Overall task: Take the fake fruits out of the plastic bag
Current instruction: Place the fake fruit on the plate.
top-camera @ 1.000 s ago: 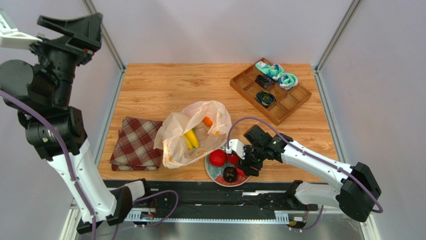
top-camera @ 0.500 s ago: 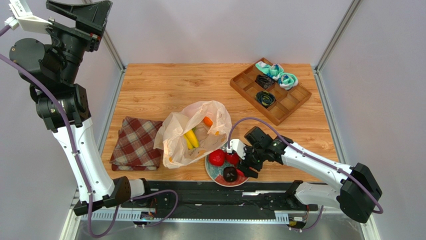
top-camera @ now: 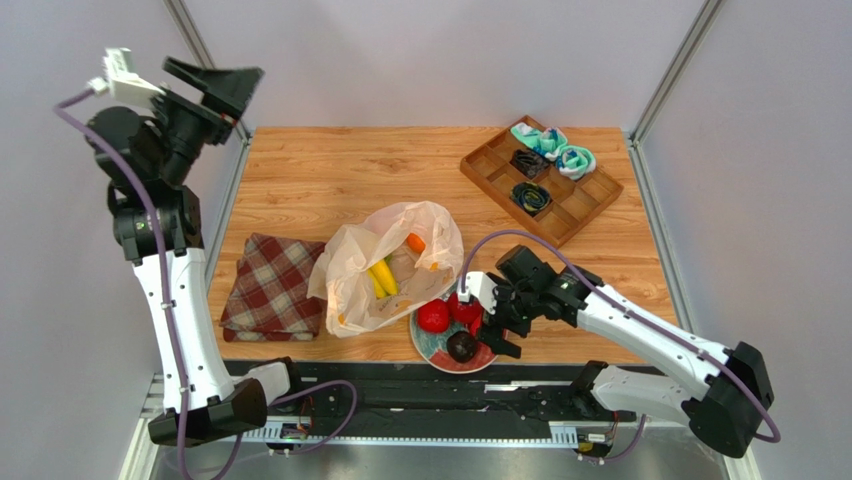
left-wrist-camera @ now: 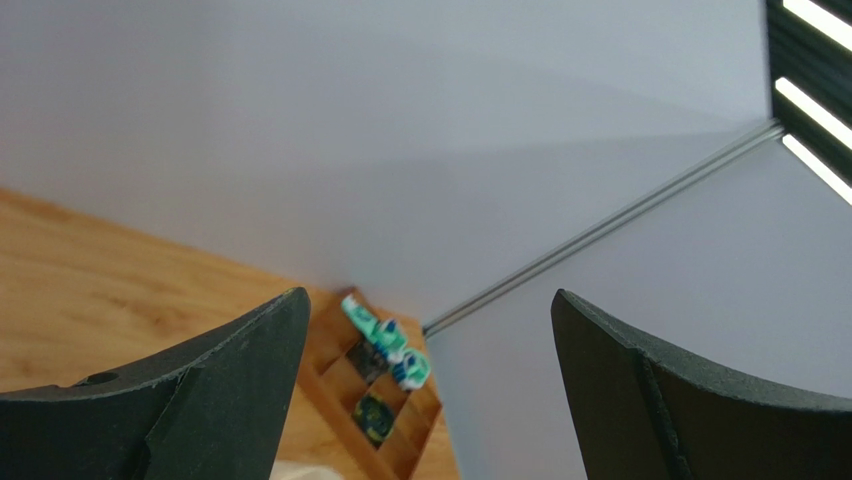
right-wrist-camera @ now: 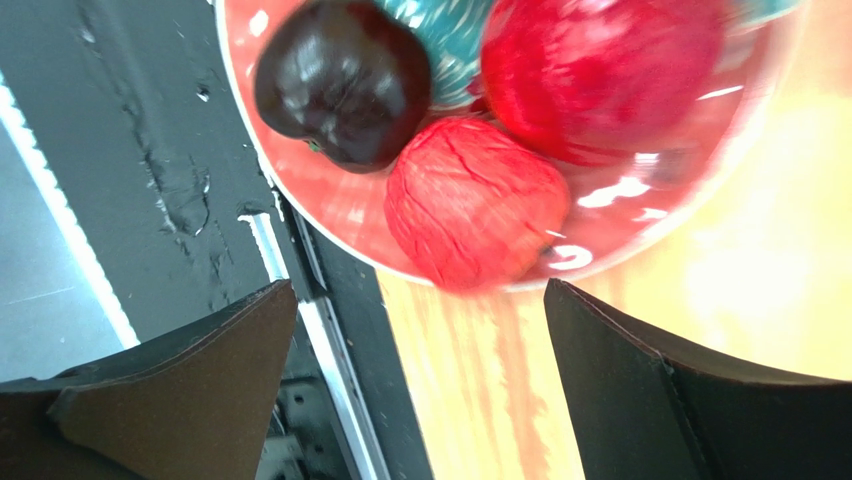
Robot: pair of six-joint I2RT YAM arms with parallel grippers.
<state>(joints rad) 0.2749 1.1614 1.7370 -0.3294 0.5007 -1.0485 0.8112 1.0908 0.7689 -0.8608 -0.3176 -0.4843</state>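
The plastic bag (top-camera: 352,268) lies open at the table's middle, with yellow bananas (top-camera: 382,277) and an orange (top-camera: 416,242) inside. Just right of it the teal-and-red plate (top-camera: 425,346) holds a round red fruit (top-camera: 434,316), a dark purple-black one (top-camera: 461,346) and another red one (top-camera: 466,313). My right gripper (top-camera: 493,328) hovers over the plate's right side, open and empty. In the right wrist view (right-wrist-camera: 420,290) the dark fruit (right-wrist-camera: 343,80) and two red fruits (right-wrist-camera: 475,200) lie beyond the fingers. My left gripper (top-camera: 215,85) is raised high at the far left, open and empty (left-wrist-camera: 430,295).
A folded red plaid cloth (top-camera: 272,287) lies left of the bag. A wooden divided tray (top-camera: 540,180) with rolled teal cloths and dark coils stands at the back right; it also shows in the left wrist view (left-wrist-camera: 385,400). The plate sits at the table's near edge.
The left arm has swung its raised gripper to the right, over the table's back-left corner. The right gripper has shifted slightly over the plate, now opened wider.
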